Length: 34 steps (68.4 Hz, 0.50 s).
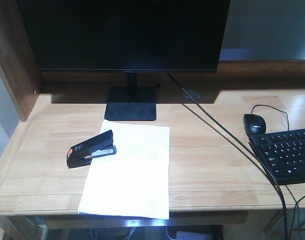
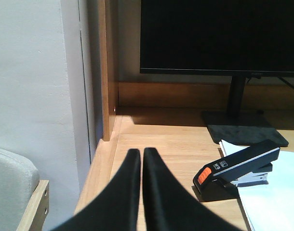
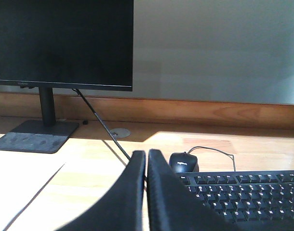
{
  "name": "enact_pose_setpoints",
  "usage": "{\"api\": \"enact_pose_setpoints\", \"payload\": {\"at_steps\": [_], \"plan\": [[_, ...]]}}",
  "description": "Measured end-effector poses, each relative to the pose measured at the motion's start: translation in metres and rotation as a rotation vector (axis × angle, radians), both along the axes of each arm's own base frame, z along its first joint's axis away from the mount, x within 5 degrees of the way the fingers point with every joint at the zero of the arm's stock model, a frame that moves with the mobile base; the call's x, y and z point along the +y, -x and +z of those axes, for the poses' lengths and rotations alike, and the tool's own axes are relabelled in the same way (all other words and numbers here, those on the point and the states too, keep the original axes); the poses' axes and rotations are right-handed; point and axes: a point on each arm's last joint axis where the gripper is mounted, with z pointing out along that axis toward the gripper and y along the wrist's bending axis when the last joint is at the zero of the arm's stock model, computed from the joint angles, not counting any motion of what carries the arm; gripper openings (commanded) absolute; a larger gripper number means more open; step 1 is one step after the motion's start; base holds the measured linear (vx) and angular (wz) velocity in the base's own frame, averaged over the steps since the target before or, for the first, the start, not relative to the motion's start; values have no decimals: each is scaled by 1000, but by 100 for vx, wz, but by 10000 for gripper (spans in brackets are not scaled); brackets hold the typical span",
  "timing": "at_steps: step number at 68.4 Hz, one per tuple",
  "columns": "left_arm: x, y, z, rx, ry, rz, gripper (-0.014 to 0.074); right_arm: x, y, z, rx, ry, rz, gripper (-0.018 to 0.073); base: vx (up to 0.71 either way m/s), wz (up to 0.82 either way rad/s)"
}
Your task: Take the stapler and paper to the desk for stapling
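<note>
Lying on the desk (image 1: 207,150), the paper (image 1: 130,172) is a plain white sheet in front of the monitor (image 1: 127,32) base, with its near edge at the front edge of the desk. The stapler (image 1: 91,148) is small and black, with an orange-red patch at its left end and a metal part under its upper arm. It sits on the upper left corner of the paper, and its patch end reaches past the sheet onto the wood. The left gripper (image 2: 141,156) has its two black fingers pressed together, holding nothing, left of the stapler. The right gripper (image 3: 146,159) is also closed and empty, near the mouse (image 3: 183,162) and keyboard (image 3: 248,197).
</note>
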Motion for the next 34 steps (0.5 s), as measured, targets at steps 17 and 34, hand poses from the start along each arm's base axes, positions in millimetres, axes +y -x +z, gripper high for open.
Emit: {"api": "enact_pose_setpoints", "payload": {"at_steps": [17, 34], "plan": [[0, 0, 0, 0, 0, 0, -6, 0, 0, 0, 0, 0, 0, -9, 0, 0], [0, 0, 0, 0, 0, 0, -6, 0, 0, 0, 0, 0, 0, -9, 0, 0]]}}
